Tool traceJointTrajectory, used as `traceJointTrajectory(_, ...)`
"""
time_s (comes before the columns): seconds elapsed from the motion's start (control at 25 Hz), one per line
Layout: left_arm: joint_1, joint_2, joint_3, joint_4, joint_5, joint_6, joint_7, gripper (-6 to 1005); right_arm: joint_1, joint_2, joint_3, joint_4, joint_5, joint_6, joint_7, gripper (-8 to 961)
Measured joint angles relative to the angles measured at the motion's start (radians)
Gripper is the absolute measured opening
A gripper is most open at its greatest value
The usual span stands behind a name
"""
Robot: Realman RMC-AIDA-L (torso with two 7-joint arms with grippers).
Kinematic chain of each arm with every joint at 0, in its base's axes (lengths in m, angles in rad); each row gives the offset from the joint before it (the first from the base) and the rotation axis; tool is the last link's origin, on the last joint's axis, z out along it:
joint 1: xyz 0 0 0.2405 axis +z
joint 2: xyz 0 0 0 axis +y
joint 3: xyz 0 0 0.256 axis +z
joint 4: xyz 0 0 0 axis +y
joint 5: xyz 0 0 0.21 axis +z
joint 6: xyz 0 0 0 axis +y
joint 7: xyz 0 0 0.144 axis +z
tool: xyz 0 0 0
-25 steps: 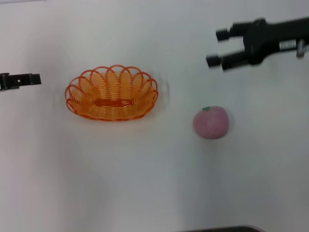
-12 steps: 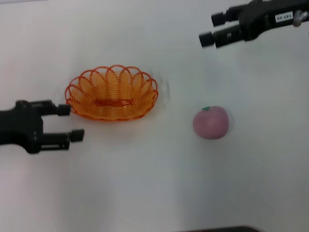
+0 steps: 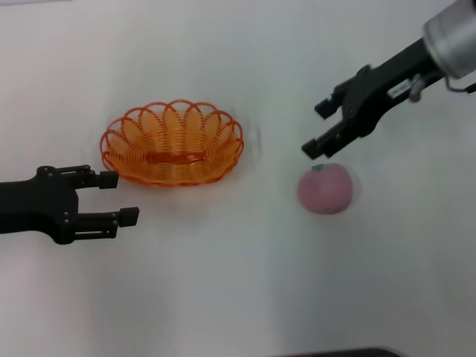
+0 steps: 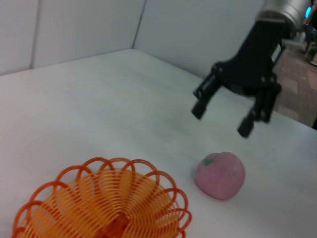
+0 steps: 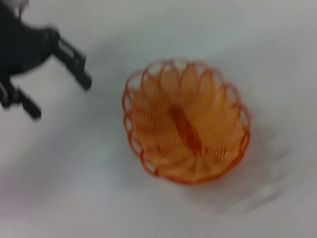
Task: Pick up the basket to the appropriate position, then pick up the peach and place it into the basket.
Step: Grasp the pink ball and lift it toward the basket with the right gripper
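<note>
The orange wire basket (image 3: 172,143) sits on the white table left of centre; it also shows in the left wrist view (image 4: 106,206) and the right wrist view (image 5: 186,121). The pink peach (image 3: 325,187) with a green stem tip lies to its right, and shows in the left wrist view (image 4: 220,174). My left gripper (image 3: 119,198) is open, just left of and below the basket, not touching it. My right gripper (image 3: 316,129) is open, hovering just above and behind the peach, empty. It shows in the left wrist view (image 4: 222,119).
The white table (image 3: 223,282) stretches around both objects. A dark edge (image 3: 342,352) shows at the table's near side. Grey wall panels (image 4: 74,25) stand behind the table in the left wrist view.
My left gripper has come in from the left edge to beside the basket. My right gripper has swung from the far right down toward the peach. Basket and peach have not moved.
</note>
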State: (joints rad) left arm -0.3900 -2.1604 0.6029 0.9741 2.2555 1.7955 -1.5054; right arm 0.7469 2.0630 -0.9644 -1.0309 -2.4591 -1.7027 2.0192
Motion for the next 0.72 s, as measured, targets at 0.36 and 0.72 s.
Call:
traceJointTrajectory(0.36, 0.0, -0.001, 0.0, -0.005, 0.0, -0.009, 0.001, 778, 0.05, 0.021, -0.134, 0.15, -0.139, 0.083, 0.024, 871)
traceJointTrajectory(0.72, -0.001, -0.002, 0.0, -0.02, 0.0, -0.015, 0.0, 778, 0.054, 0.022, -0.154, 0.164, -0.158, 0.097, 0.03, 691)
